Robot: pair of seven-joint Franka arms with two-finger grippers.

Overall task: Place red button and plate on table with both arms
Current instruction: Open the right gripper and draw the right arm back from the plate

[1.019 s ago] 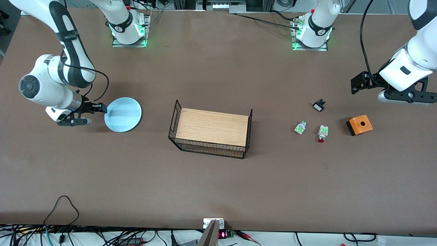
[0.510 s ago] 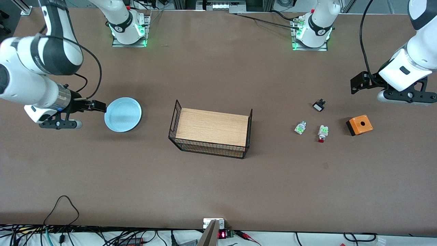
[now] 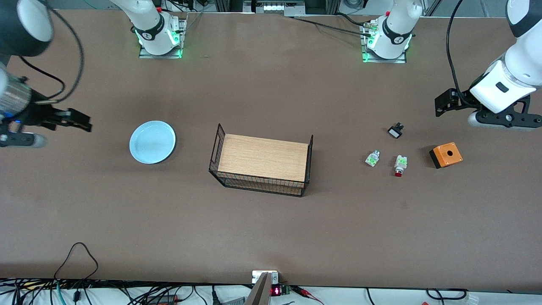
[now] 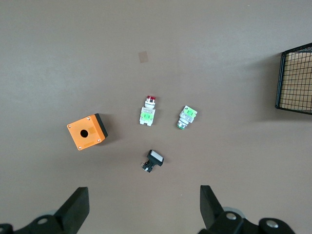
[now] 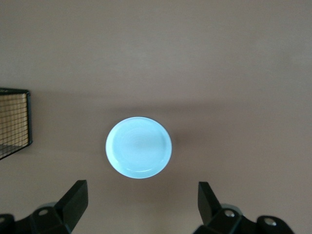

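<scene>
The tiny white-and-green red-capped button (image 3: 399,165) lies on the matte brown bench (image 3: 271,220) toward the left arm's end. The round pale-blue plate (image 3: 152,142) sits toward the right arm's end. Both black grippers, left (image 4: 144,212) and right (image 5: 141,207), hang released, empty.

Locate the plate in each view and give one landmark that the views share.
Front view: the plate lies flat on the table, beside the rack, toward the right arm's end.
Left wrist view: not in it; only the rack's corner shows.
Right wrist view: plate mid-picture, rack corner at the edge.
Shared landmark: the rack.
</scene>
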